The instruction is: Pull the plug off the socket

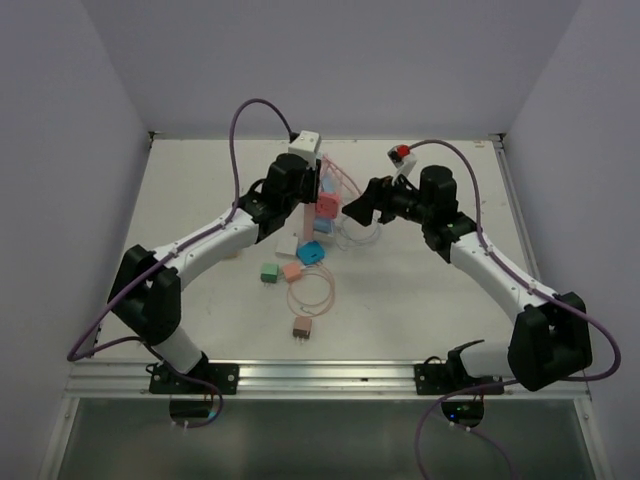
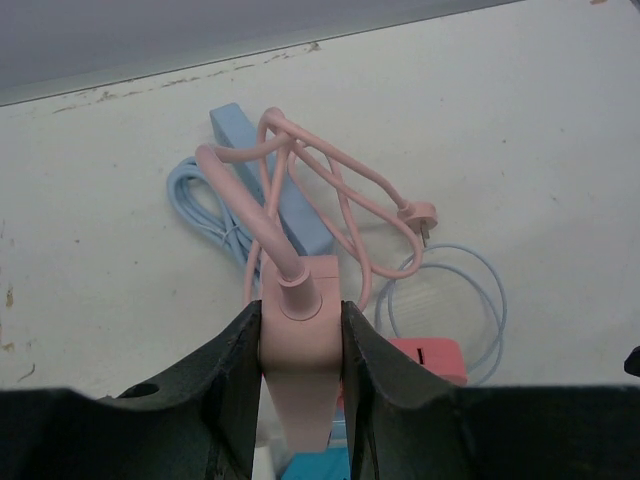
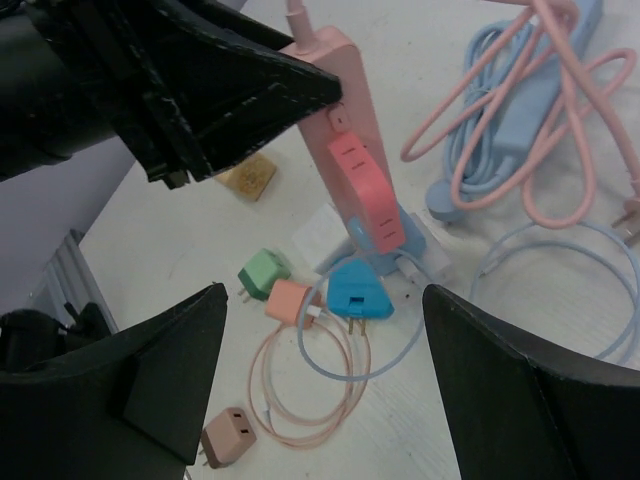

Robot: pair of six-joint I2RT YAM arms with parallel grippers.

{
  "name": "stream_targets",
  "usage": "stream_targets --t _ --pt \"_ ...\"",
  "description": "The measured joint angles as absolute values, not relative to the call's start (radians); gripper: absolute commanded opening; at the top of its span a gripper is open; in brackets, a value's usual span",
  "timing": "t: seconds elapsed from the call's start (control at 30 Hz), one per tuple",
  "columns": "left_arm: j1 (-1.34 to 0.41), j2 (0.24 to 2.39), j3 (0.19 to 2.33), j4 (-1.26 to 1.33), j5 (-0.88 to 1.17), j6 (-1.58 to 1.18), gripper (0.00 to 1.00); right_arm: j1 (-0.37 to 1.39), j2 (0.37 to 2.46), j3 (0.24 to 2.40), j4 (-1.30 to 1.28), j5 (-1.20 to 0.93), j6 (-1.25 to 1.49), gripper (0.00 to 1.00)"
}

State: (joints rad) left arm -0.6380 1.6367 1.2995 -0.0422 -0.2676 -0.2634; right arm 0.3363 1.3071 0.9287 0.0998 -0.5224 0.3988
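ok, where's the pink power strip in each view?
Top external: pink plastic power strip stands upright at centre.
Left wrist: bottom centre, clamped in the left gripper.
Right wrist: upper centre, tilted.
Shared landmark: the coral-red plug on its face.

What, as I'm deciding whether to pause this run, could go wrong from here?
The left gripper clamps only the cord end of the tilted pink power strip, so tugging the red plug might lever it loose. The open right gripper could close on the strip's body instead of the plug. The pink cord drapes over the blue power strip, which may get dragged.
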Motion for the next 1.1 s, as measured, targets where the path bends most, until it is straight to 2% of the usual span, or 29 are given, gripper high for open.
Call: stream_targets --t 0.47,0.67,0.73,0.83,0.87,0.9,0.97,1.1 --pt "-0.644 1.573 1.149 0.101 -0.235 -0.197 0.0 0.435 1.566 1.036 0.087 -0.616 0.17 0.77" --pt "-0.644 1.551 1.138 0.111 -0.206 -0.199 0.0 0.469 1.626 1.086 0.095 -0.619 0.113 0.66" --pt "-0.644 1.538 1.125 0.112 -0.195 -0.199 0.0 0.475 1.647 1.1 0.096 -0.616 0.098 0.57" --pt "-0.644 1.529 1.112 0.114 -0.189 -0.198 0.0 0.483 1.669 1.117 0.095 -0.612 0.076 0.38" --pt "-0.644 1.529 1.108 0.117 -0.189 -0.197 0.0 0.486 1.675 1.122 0.094 -0.611 0.068 0.3" --pt "-0.644 1.529 1.106 0.118 -0.189 -0.196 0.0 0.489 1.678 1.125 0.093 -0.61 0.061 0.17" --pt "-0.644 1.529 1.102 0.12 -0.189 -0.188 0.0 0.492 1.68 1.126 0.089 -0.598 0.047 0.0" --pt "-0.643 1.529 1.101 0.126 -0.189 -0.162 0.0 0.498 1.674 1.126 0.079 -0.578 0.027 0.0"
